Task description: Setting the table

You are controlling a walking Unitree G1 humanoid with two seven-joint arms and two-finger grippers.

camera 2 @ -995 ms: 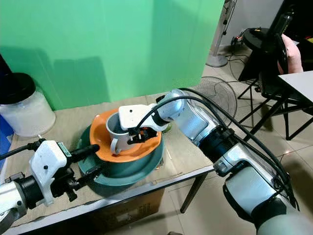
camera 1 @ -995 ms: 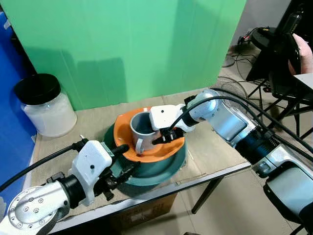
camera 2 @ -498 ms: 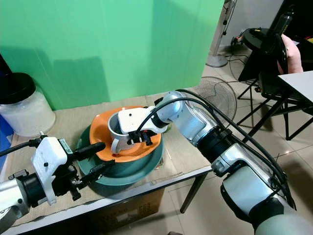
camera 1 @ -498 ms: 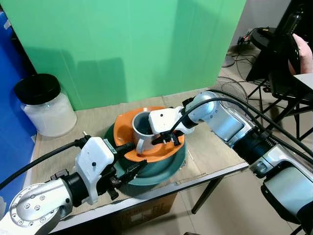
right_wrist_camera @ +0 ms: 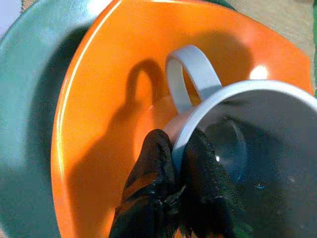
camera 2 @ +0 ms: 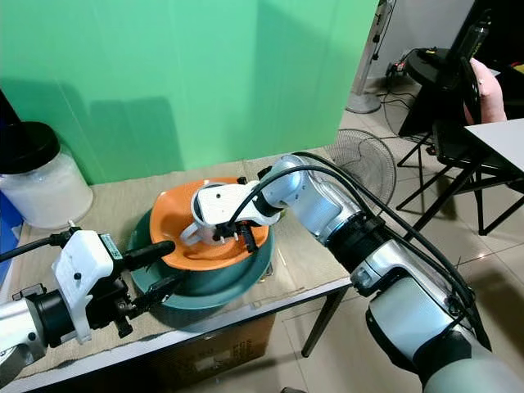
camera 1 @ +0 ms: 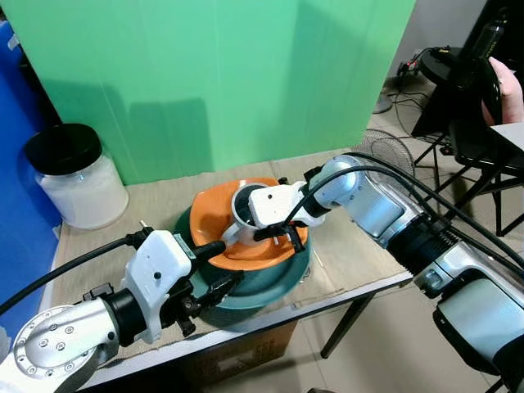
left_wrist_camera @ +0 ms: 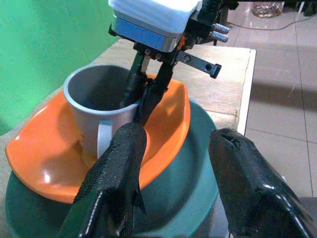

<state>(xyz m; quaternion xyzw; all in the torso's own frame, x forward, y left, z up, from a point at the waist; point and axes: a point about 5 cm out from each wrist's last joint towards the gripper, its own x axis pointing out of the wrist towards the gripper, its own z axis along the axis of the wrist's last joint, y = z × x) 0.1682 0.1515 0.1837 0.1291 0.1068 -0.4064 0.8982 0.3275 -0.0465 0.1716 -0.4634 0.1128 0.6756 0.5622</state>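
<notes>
A grey mug point(left_wrist_camera: 94, 106) stands in an orange bowl point(camera 1: 211, 219), which rests on a dark green plate point(camera 1: 288, 274) on the cloth-covered table point(camera 1: 348, 250). My right gripper point(right_wrist_camera: 174, 161) is shut on the mug's rim, one finger inside and one outside, near the handle point(right_wrist_camera: 190, 74). From the head the white gripper body hides most of the mug point(camera 1: 243, 202). At the plate's near left edge my left gripper point(camera 1: 219, 264) is open. Its upper finger lies by the orange bowl's rim and the lower one by the green plate's edge. It holds nothing.
A glass jar point(camera 1: 75, 176) with a black lid stands at the table's back left by a blue panel. A green screen rises behind. The table's front edge point(camera 1: 360, 293) is close to the plate. A floor fan point(camera 2: 360, 160), black stands and a pink object point(camera 1: 508, 86) are at the right.
My right gripper has shifted the mug a little toward the back of the orange bowl. My left gripper has edged closer to the plates.
</notes>
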